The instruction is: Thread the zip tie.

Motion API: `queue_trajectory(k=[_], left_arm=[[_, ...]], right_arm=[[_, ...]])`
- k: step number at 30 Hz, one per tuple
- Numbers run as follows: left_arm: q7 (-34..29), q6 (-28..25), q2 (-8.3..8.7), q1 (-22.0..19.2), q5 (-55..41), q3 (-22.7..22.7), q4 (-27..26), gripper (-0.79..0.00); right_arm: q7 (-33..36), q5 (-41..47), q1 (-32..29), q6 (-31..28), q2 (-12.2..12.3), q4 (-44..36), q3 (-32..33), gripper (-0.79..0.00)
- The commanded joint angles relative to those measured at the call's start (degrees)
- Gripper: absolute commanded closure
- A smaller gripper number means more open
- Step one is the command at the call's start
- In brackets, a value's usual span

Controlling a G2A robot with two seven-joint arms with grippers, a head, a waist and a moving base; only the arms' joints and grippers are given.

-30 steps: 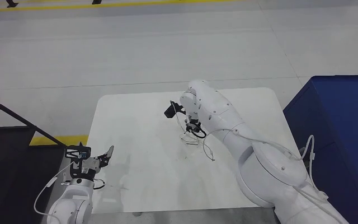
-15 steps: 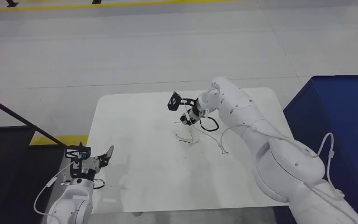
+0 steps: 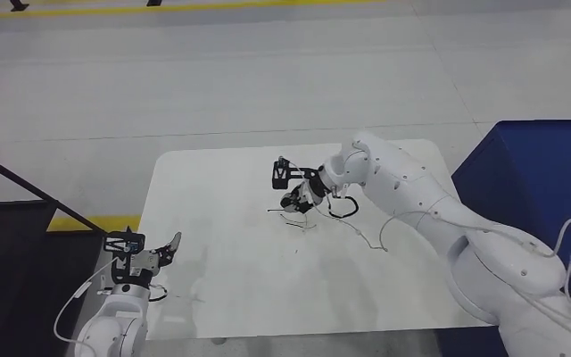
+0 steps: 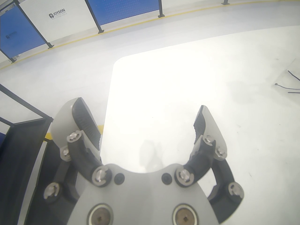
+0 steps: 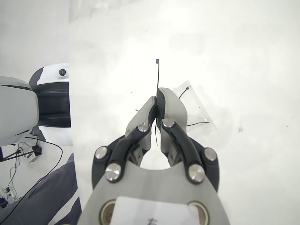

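My right gripper (image 5: 156, 94) is shut on a black zip tie (image 5: 157, 61). The tie's head end sticks out past the fingertips and its thin tail hangs back between the fingers. From above, this gripper (image 3: 291, 202) is over the middle of the white table (image 3: 223, 277), just above a clear plastic bag (image 5: 199, 113) holding other zip ties. My left gripper (image 4: 140, 111) stands open with nothing in it. It is at the table's front left corner (image 3: 169, 246), far from the tie.
The other black zip ties (image 4: 288, 87) lie in the bag (image 3: 303, 221). A blue cabinet (image 3: 526, 178) stands right of the table, and a black frame (image 3: 36, 201) stands to its left. Bare tabletop stretches between the two grippers.
The right arm's elbow has swung out to the right and its wrist has turned, the gripper staying near the bag. The left arm has not moved.
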Motion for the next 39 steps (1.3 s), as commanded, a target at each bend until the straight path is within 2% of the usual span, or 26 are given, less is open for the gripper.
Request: queue_trajectory(k=[1,2,3,5,8,9,23,24,26,28,29,31,33,39], left_arm=[[0.0,0.0,0.00,0.0,0.0,0.0,0.0,-0.785],[-0.3,-0.5,0.01,0.1,-0.1,0.1,0.1,-0.785],[-2.5,-3.1,0.07,0.2,-2.1,0.0,-0.2,-0.785],[-11.4,-12.5,0.58,0.7,-8.6,-1.9,-1.9,-0.785],[-27.3,-27.6,1.75,1.4,-22.9,-6.8,-4.0,-0.785],[-30.7,-30.2,2.03,1.4,-26.0,-8.0,-4.3,-0.785],[-30.7,-30.2,2.03,1.4,-26.0,-8.0,-4.3,-0.785],[-29.7,-30.4,1.97,1.4,-27.2,-7.8,-4.5,-0.785],[-25.0,-34.4,1.88,2.4,-33.5,-8.6,-5.1,-0.785],[-17.0,-36.3,1.85,4.0,-27.4,-11.0,-6.8,-0.785],[-12.6,-37.0,1.71,5.7,-22.2,-10.5,-7.5,-0.785],[-6.3,-39.2,1.47,8.7,-17.8,-8.8,-8.1,-0.785],[-5.7,-42.2,1.57,10.4,-17.7,-8.4,-8.0,-0.785],[-5.7,-42.2,1.57,10.4,-17.7,-8.4,-8.0,-0.785]], right_arm=[[-0.3,-0.4,-1.0,0.0,0.0,-2.2,0.0,0.000],[-0.2,0.7,-1.6,0.0,0.1,-4.7,0.0,0.000],[0.0,2.3,-1.7,0.0,0.5,-6.2,0.2,0.000],[0.0,6.1,-2.0,0.0,1.8,-9.5,0.1,0.000],[0.0,13.1,-2.7,0.0,5.1,-16.0,0.0,0.000],[0.0,14.9,-3.0,0.0,5.9,-17.3,0.0,0.000],[0.0,14.9,-3.0,0.0,5.9,-17.3,0.0,0.000],[-0.4,14.1,-3.3,0.1,5.9,-18.0,0.1,0.000],[-0.6,11.5,-3.8,0.0,5.9,-19.6,0.2,0.000],[-0.2,9.9,-3.9,0.0,6.0,-19.8,0.4,0.000],[-0.1,9.2,-3.8,0.0,6.0,-20.8,0.5,0.000],[-0.2,9.4,-4.1,0.0,6.3,-21.9,1.0,0.000],[0.0,8.1,-3.7,0.1,6.6,-21.9,1.3,0.000],[0.0,8.1,-3.7,0.1,6.6,-21.9,1.3,0.000]])
